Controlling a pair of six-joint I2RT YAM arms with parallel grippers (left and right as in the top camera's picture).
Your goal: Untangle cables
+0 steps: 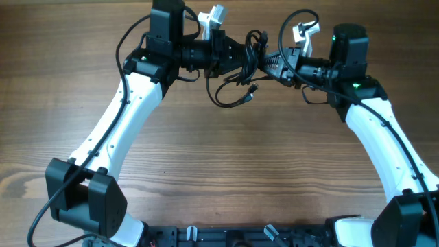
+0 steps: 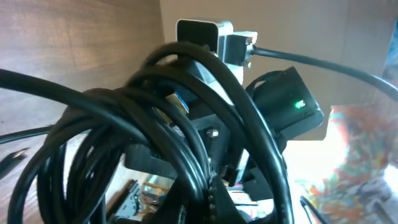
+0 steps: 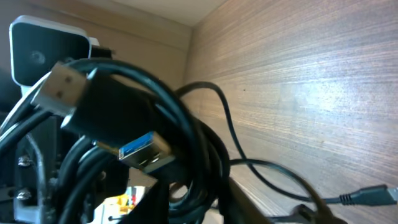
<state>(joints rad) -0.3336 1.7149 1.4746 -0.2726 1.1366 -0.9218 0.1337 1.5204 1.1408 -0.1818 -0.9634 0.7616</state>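
Note:
The cables (image 1: 250, 60) are a bunch of thin black cords held above the table's far middle, between my two grippers. My left gripper (image 1: 239, 56) is shut on the bunch from the left. My right gripper (image 1: 270, 63) closes on it from the right. A loose loop (image 1: 226, 99) with a small plug (image 1: 252, 94) droops toward the table. In the left wrist view the cables (image 2: 155, 124) coil thickly over my left gripper (image 2: 211, 196). In the right wrist view the cables (image 3: 193, 149), with a blue-tongued USB plug (image 3: 142, 149), fill my right gripper (image 3: 205, 199).
The wooden table (image 1: 226, 171) lies beneath both arms. Their bases stand at the near edge (image 1: 226, 237). A thin cord with a small plug (image 3: 373, 196) hangs above the wood. The right arm's wrist camera (image 2: 199, 31) shows close behind the bunch.

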